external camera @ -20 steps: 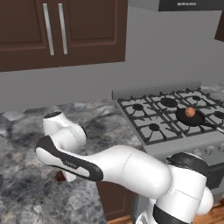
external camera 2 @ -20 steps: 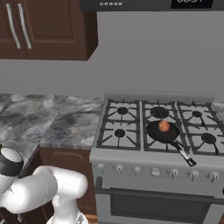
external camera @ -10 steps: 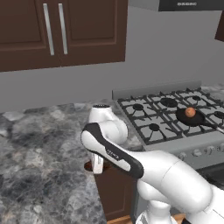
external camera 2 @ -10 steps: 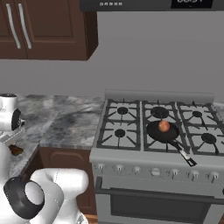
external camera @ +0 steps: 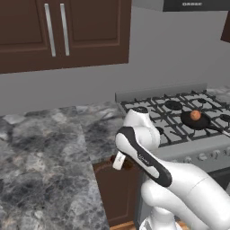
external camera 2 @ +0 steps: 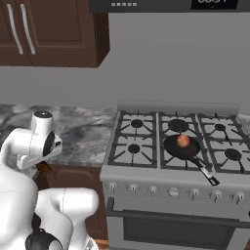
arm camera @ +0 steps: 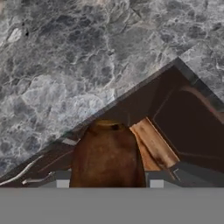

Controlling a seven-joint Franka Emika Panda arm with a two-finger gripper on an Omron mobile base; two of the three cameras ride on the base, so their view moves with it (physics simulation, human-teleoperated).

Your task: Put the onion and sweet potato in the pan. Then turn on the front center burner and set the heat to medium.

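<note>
1. While the end effector [arm camera: 109, 183] points down past the edge of the marble surface [arm camera: 78, 65], its jaws are clamped on the sweet potato [arm camera: 107, 157], which fills the lower centre of the hand view as a reddish-brown bulk.
2. In the left base view, the sweet potato [external camera: 128, 164] shows as a dark brown bit just below the white hand, centre of the frame, in front of the surface [external camera: 40, 166] edge.
3. In the right base view, it [external camera 2: 44, 168] peeks out under the white hand at the left edge.
4. The onion [external camera 2: 183, 141] lies inside the pan [external camera 2: 181, 147], right of centre in that frame.
5. The pan sits on the front center burner of the steel range [external camera 2: 171, 178], its thin handle [external camera 2: 204, 169] running toward the lower right.
6. In the left base view, the onion [external camera: 195, 115] and pan [external camera: 197, 121] sit at the right side of the frame.
7. Dark wood cabinets [external camera: 63, 31] hang in the upper left.
</note>
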